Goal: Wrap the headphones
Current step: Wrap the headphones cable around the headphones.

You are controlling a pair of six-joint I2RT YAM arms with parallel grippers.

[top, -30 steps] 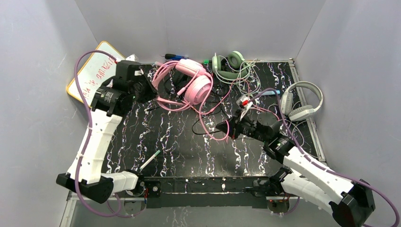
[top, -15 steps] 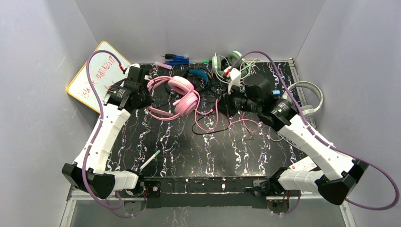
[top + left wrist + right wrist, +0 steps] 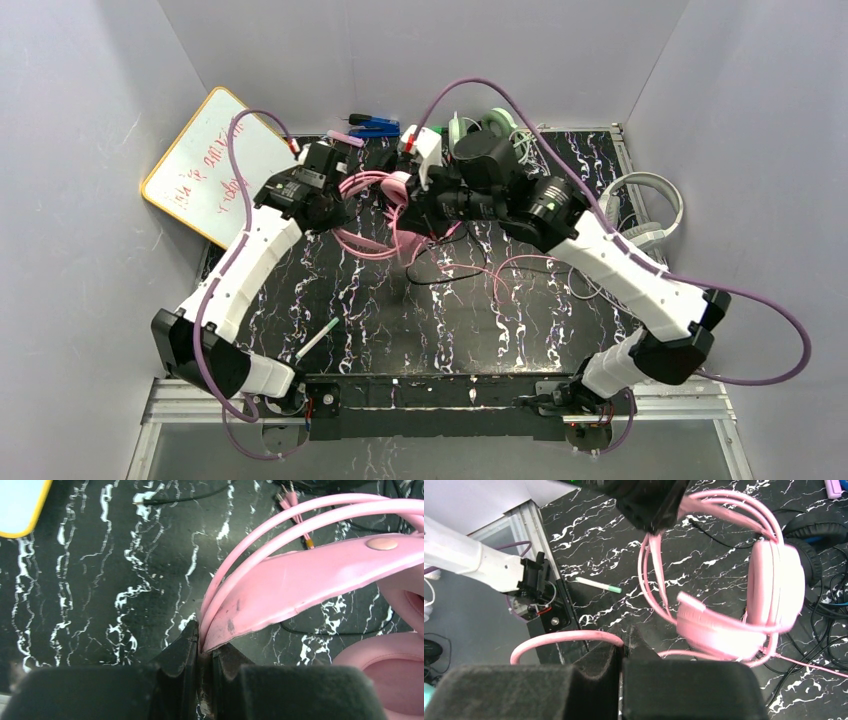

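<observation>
Two white robot arms meet over the far middle of a black, white-veined marble-patterned table (image 3: 400,320). Between them, lifted off the surface, hangs a pair of all-pink over-ear headphones (image 3: 744,620) with padded cups.

The left gripper (image 3: 204,647) is clenched on the middle of the pink headband, its two dark fingers pinching the flat band and the thin wire hoops beside it. The cups dangle below that grip.

The right gripper (image 3: 622,647) is squeezed tight on the thin pink cord (image 3: 559,639), which curves out to the side of its fingers. More pink cord trails in loops on the table beneath the headset.

A black-and-blue headset (image 3: 811,540) lies on the table behind the pink one. White-grey headphones (image 3: 645,215) rest at the right edge. A yellow-rimmed whiteboard (image 3: 205,165) leans at the far left, and a white marker pen (image 3: 315,340) lies near the front.
</observation>
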